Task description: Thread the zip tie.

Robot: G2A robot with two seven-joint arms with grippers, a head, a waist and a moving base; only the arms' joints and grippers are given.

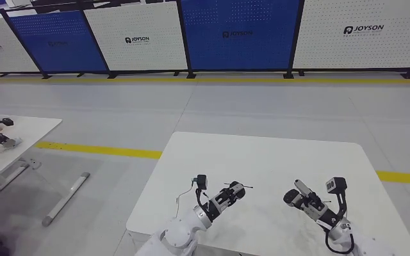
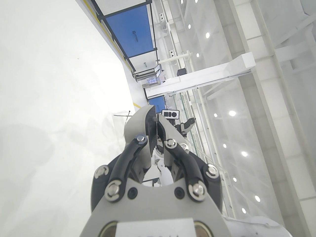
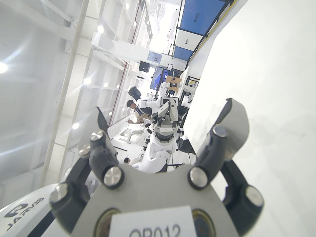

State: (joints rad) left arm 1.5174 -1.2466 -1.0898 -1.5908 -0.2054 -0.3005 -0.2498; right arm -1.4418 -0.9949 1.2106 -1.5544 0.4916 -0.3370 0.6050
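A thin black zip tie (image 1: 246,186) sticks out sideways from my left gripper (image 1: 237,189), which is shut on it above the near-left part of the white table (image 1: 269,153). In the left wrist view the tie (image 2: 156,130) runs as a dark line between the closed pads of the left gripper (image 2: 156,124), and a short stretch of it shows beside the fingers. My right gripper (image 1: 293,192) hovers to the right, a short way from the left one. In its wrist view the right gripper (image 3: 166,114) stands wide open with nothing between its fingers (image 3: 232,112).
The table's far half is bare white surface. A second white table (image 1: 22,131) stands off to the left across open floor. Blue and white pegboard panels (image 1: 237,35) line the back behind a yellow floor stripe.
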